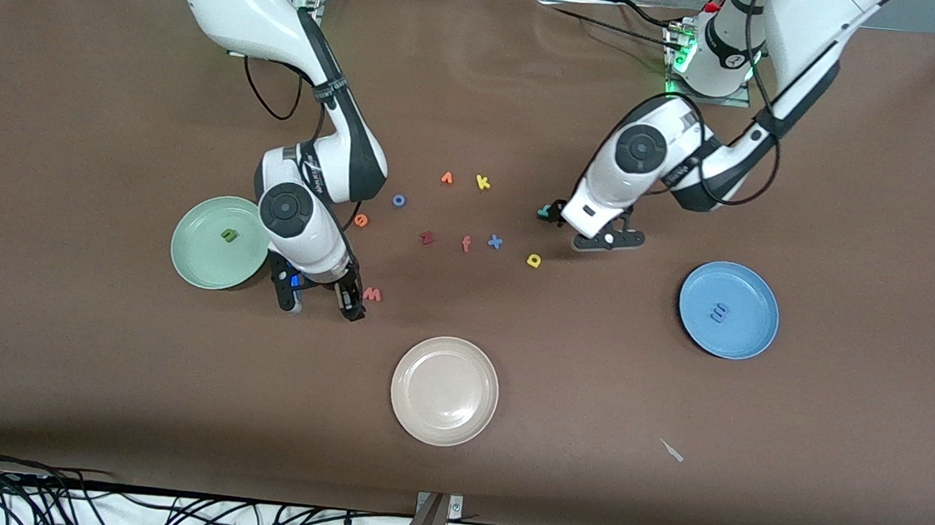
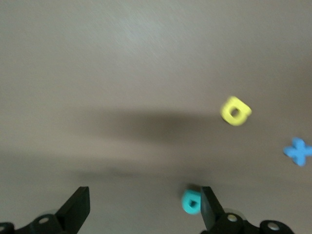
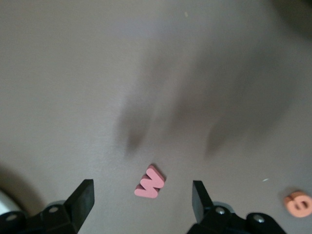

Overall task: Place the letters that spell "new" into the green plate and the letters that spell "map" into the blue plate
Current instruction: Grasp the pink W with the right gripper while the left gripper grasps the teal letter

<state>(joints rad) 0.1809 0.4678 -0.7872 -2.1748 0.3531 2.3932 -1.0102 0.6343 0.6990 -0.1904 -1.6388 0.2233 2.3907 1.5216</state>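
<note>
The green plate (image 1: pixel 196 262) holds the green n (image 1: pixel 228 234). The blue plate (image 1: pixel 750 335) holds the blue m (image 1: pixel 719 313). My right gripper (image 1: pixel 323 299) (image 3: pixel 142 202) hangs open, low over the cloth beside the green plate. The pinkish-red w (image 1: pixel 372 294) (image 3: pixel 150 182) lies flat just ahead of its fingers, untouched. The orange e (image 1: pixel 361 220) (image 3: pixel 298 203) lies a little farther from the front camera. My left gripper (image 1: pixel 595 229) (image 2: pixel 144 204) is open near the table's middle. The teal p (image 1: pixel 544 212) (image 2: pixel 191 201) lies right beside one of its fingers (image 2: pixel 209 207). The yellow a (image 1: pixel 533 260) (image 2: pixel 236 111) lies close by.
A cream-white plate (image 1: pixel 442 423) sits nearest the front camera. Loose letters lie between the arms: blue o (image 1: pixel 399 200), an orange letter (image 1: pixel 446 178), yellow k (image 1: pixel 483 183), dark red z (image 1: pixel 427 238), pink f (image 1: pixel 466 244), blue x (image 1: pixel 495 241) (image 2: pixel 298 151).
</note>
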